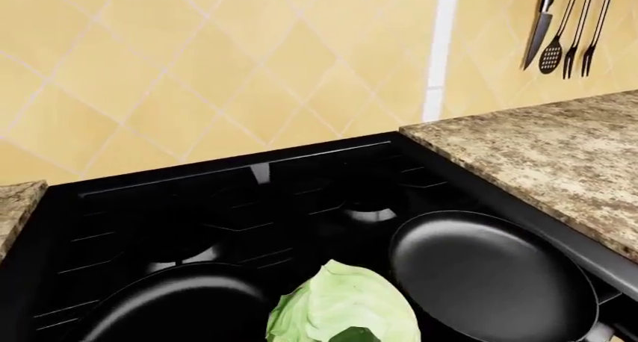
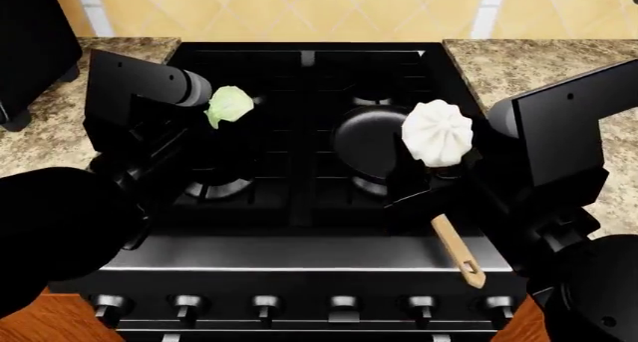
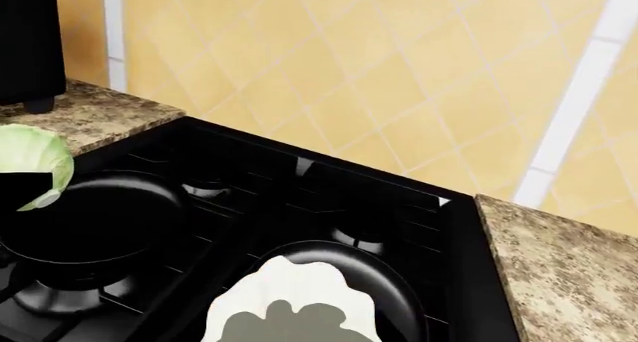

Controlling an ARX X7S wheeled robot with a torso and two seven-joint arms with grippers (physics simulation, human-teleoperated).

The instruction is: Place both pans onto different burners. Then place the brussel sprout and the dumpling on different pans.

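Holding the small pale-green leafy brussel sprout (image 2: 229,105) aloft over the back-left part of the black gas stove (image 2: 309,249), with the left gripper (image 2: 221,110) closed on it, though fingers mostly hidden behind the leaves. Gripping the white pleated dumpling (image 2: 437,133) in the right gripper (image 2: 438,159), raised over the right side of the stove. Resting on the right burner, just beneath the dumpling: the round black frying pan with tan wooden handle (image 2: 367,137), handle reaching toward the front edge. Sitting on the left burner: the second black frying pan (image 3: 95,215), largely hidden by the left arm in the head view. Flanking both sides: speckled granite countertop (image 2: 528,66).
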